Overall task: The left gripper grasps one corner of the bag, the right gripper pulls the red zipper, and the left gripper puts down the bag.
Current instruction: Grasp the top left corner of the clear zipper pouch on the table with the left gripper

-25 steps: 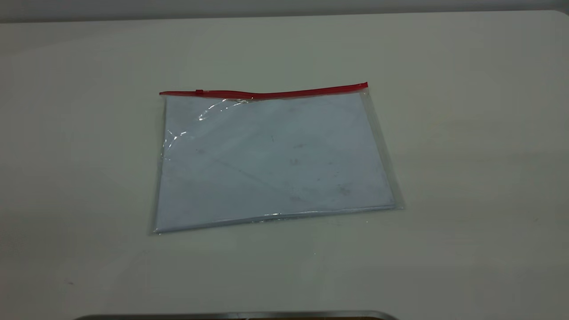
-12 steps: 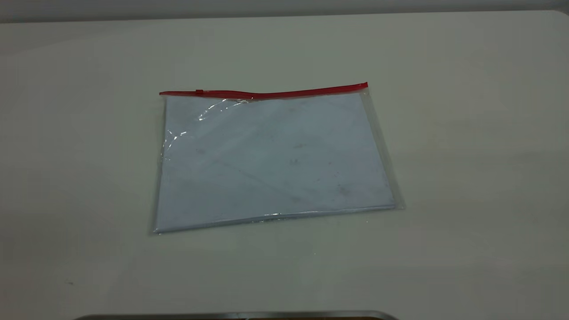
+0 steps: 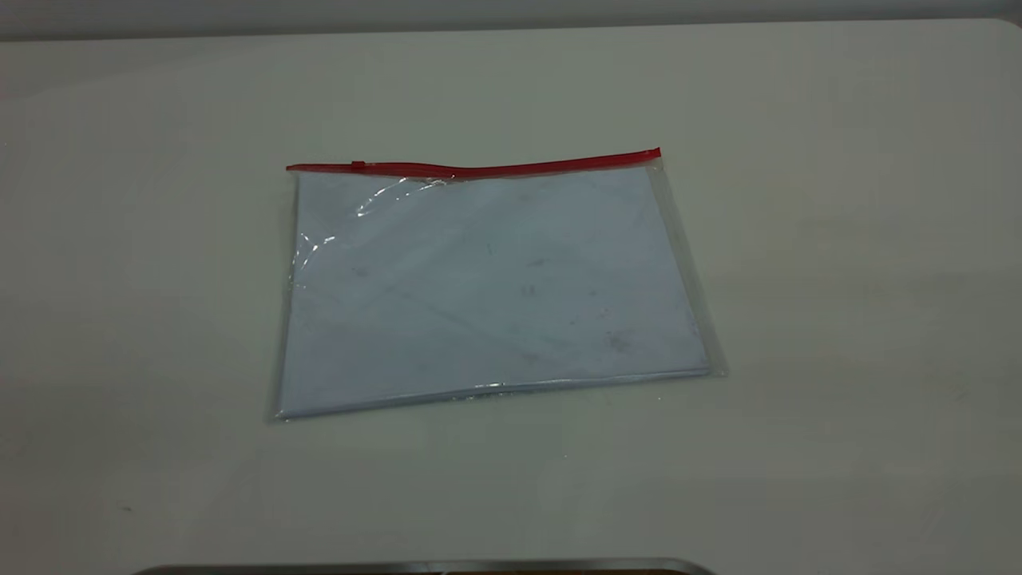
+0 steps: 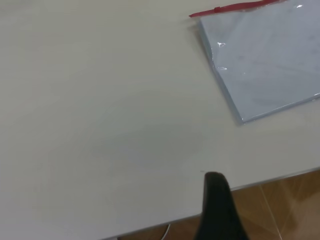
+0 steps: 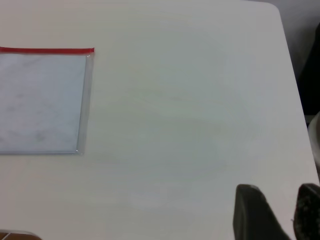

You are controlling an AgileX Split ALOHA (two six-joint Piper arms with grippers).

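**Bag lies untouched on the desk, both grippers held well back**

The flat clear plastic bag with pale blue-white sheets inside lies flat near the middle of the off-white desk. Its thin red zipper runs along the far long edge, with the small red slider tab near the strip's left end. The left corner of the bag, where the strip ends, rests on the desk.

The black left gripper hovers by the desk's edge, well apart from the bag; only one finger shows, but it is wide open. The black right gripper hangs over bare desk, fingers slightly parted and gripping nothing.
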